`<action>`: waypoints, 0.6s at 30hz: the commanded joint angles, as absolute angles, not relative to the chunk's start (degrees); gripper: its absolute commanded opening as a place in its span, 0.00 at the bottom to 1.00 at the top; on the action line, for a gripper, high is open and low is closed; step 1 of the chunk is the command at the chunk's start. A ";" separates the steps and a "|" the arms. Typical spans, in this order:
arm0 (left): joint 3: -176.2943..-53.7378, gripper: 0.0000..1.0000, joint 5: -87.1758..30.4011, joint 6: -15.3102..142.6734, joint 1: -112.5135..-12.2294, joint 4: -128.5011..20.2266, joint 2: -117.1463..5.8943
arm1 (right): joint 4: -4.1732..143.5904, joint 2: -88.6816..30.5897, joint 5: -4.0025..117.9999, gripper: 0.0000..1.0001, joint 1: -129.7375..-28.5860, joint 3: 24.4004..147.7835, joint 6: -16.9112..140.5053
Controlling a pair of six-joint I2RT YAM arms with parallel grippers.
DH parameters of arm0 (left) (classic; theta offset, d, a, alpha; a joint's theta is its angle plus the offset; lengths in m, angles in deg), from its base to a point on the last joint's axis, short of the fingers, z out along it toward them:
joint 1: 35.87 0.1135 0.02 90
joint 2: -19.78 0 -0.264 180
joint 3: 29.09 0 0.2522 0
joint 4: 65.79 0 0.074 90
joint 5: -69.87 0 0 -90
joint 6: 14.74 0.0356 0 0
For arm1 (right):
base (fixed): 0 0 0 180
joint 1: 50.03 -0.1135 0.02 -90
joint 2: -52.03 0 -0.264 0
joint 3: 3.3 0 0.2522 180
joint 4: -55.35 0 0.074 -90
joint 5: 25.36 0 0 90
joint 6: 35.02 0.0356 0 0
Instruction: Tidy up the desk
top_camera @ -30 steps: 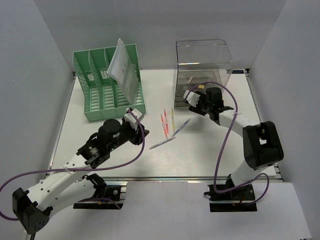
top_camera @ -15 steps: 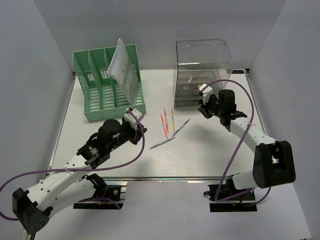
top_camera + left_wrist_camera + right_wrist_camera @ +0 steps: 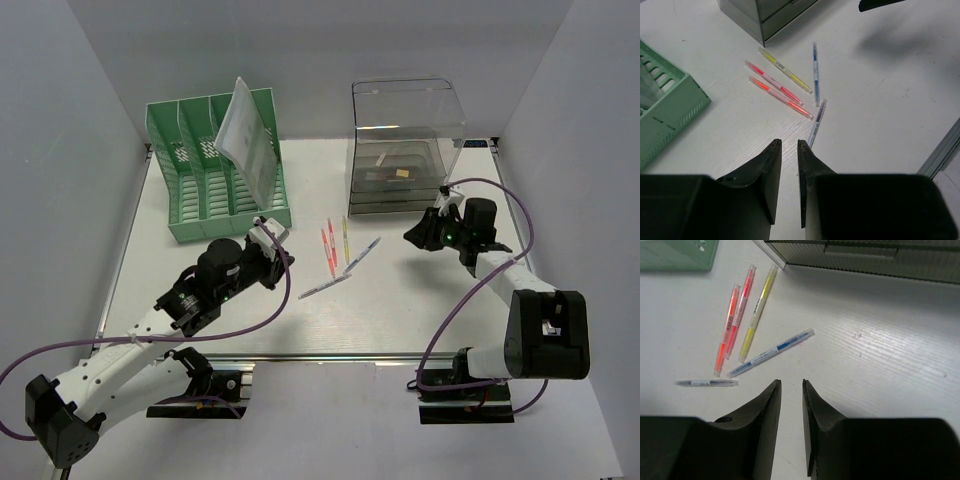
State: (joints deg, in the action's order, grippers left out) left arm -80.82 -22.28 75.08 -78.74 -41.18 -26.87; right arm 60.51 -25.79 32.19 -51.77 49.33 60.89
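Your overhead view is bright and even, lit apparently from above. The white table (image 3: 400, 310) is brightest along its far edge. Note faint glare on the top of the clear box (image 3: 405, 100). Shadows are pale and soft-edged. In both wrist views the table is sharp, while the left hand (image 3: 788, 145) and right hand (image 3: 791, 385) sit dark and slightly soft in the foreground.

Desk (image 3: 400, 305): white matte tabletop, rail along near edge
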 commanded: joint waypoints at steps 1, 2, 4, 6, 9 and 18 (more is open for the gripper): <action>-80.46 0.31 -23.03 75.09 -78.94 -42.37 -26.89 | 52.95 -26.09 29.04 0.30 -50.83 48.25 72.27; -80.46 0.31 -23.03 75.17 -78.94 -42.37 -26.98 | 52.42 -26.62 28.96 0.31 -50.74 48.16 73.60; -80.55 0.32 -23.29 75.17 -78.94 -42.37 -27.07 | 49.71 -28.63 27.65 0.30 -49.00 47.99 77.72; -80.46 0.32 -23.38 75.17 -78.94 -42.37 -27.42 | 46.89 -30.22 26.85 0.30 -48.28 47.46 81.24; -80.46 0.32 -23.47 75.17 -78.94 -42.37 -27.59 | 40.83 -33.47 26.06 0.31 -47.84 46.50 88.80; -80.11 0.32 -22.76 75.17 -78.94 -42.54 -27.77 | 25.99 -42.35 29.48 0.37 -47.57 45.09 102.51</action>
